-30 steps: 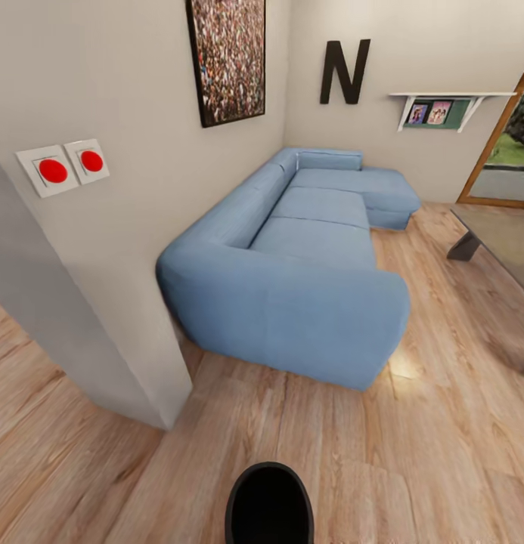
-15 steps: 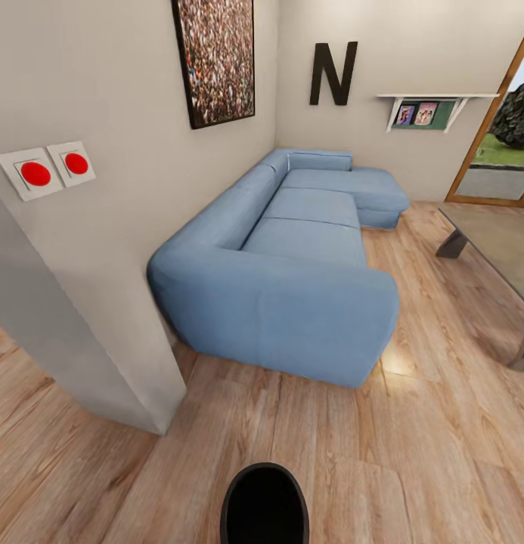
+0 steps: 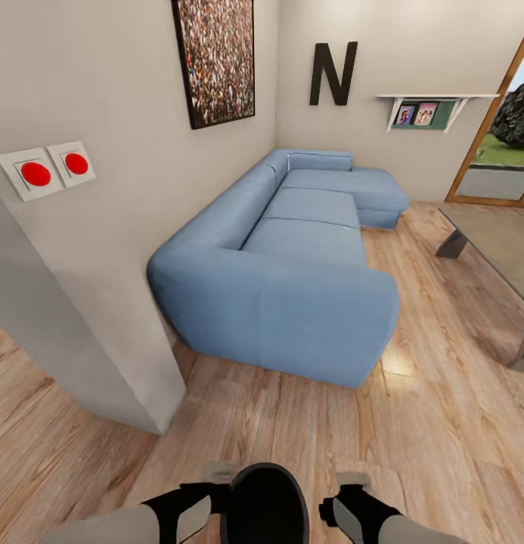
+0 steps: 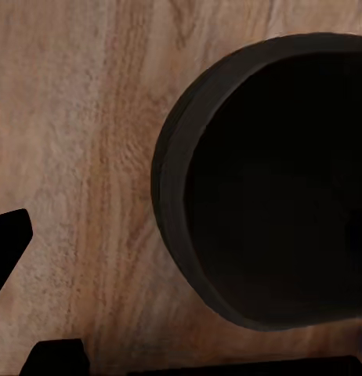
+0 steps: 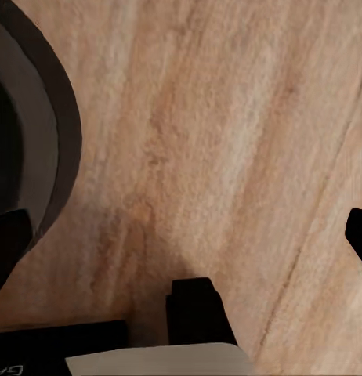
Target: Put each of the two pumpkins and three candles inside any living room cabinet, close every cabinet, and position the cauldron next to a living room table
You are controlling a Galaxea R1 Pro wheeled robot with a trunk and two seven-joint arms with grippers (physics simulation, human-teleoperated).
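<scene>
Standing still on the light wood plank floor (image 3: 443, 453) of the living room, and the robot faces the long blue corner sofa (image 3: 292, 272) along the beige wall (image 3: 133, 227). Off at the right edge of the head view stands the large low bench with the glossy grey glass top (image 3: 496, 234), well apart from the robot.

Right under the head camera sits the round black cauldron (image 3: 266, 505) on the planks, mouth up, between the two arms and nowhere near that bench yet. Pumpkins, candles and cabinet are not to be made out from here.

My read: the cauldron step is in hand, and it is barely begun. The next move calls for both arms to close in on the pot's rim from either side, get a firm hold, then carry it across to the bench.

Now the jaws. The right gripper (image 5: 181, 235) hangs released, its two dark fingertips (image 5: 10, 243) spread wide over bare floor, the cauldron's rim just beside one of them, nothing held. The left gripper (image 3: 216, 474) hovers just beside the cauldron's wall; one finger is lost against the black pot, so I cannot tell how it stands.
</scene>
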